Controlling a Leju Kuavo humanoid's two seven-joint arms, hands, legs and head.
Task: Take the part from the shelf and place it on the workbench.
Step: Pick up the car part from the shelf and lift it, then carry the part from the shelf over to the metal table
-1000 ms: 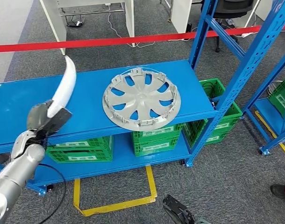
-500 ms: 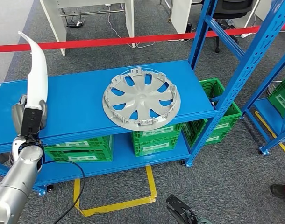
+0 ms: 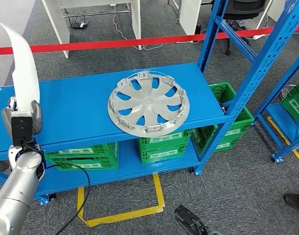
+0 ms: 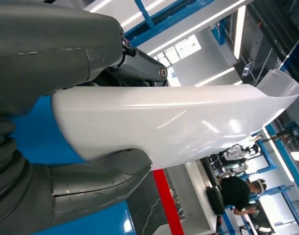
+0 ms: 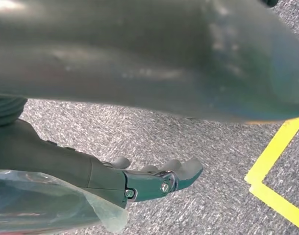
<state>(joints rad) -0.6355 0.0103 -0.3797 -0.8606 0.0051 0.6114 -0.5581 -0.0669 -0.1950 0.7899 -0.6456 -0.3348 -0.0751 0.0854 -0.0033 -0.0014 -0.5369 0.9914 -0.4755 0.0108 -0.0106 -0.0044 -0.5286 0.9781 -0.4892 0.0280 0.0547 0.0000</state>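
Gripped in the left hand (image 3: 21,125), at the left edge of the head view: a white curved trim part (image 3: 25,73), off the blue shelf (image 3: 85,110) and raised in front of its left end. Standing nearly upright, long axis running from the hand toward the upper left corner of the frame, tip bending leftward. Clamped at its lower end only, so most of the length free above the grip.

Low at the bottom centre of the frame: the right hand (image 3: 188,220), well apart from the part and far the more distant of the two. Holding nothing, dark fingers stretched out over grey carpet.

Left lying flat at the middle of the shelf: a silver wheel cover (image 3: 148,103), with green crates (image 3: 161,147) on the level beneath.

From the left wrist view, closer detail: thick thumb under the glossy white face, darker fingers over the opposite side, a firm wrap. From the head view, the tilt and the full length, lost up close. From the right wrist view, the spread of the empty fingers, too small to judge from above.

Judged next: carrying and turning toward the workbench, minding the tall free end during the swing.
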